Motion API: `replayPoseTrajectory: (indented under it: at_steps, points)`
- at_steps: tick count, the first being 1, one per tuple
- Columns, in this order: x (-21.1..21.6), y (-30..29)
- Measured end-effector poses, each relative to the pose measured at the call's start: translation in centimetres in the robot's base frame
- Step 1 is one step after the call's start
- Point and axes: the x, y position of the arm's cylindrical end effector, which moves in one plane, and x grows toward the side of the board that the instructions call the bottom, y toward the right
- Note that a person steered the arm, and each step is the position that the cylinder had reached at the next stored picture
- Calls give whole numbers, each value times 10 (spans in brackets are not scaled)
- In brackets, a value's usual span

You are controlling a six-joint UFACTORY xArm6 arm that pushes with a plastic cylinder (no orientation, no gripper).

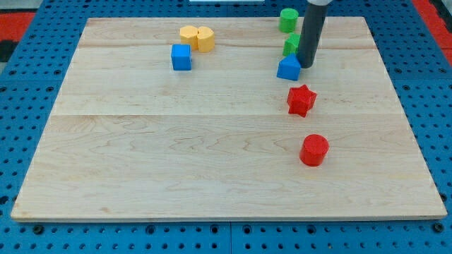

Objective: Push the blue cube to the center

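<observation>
The blue cube sits on the wooden board at the upper left, just below two yellow blocks. My tip is far to its right, touching the upper right side of a second blue block of unclear shape. A green block is partly hidden behind the rod, and a green cylinder stands above it near the board's top edge.
A red star-shaped block lies just below the second blue block. A red cylinder stands lower right of centre. The board rests on a blue perforated table.
</observation>
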Motion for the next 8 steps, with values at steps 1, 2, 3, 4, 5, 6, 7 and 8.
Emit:
replayPoseTrajectory:
  at_steps: [1,2,3,4,5,6,7,8]
  points:
    - [7,3]
    - [-4,39]
    - [8,73]
    - [67,124]
    - [155,148]
    - [246,147]
    - [279,72]
    - [279,-40]
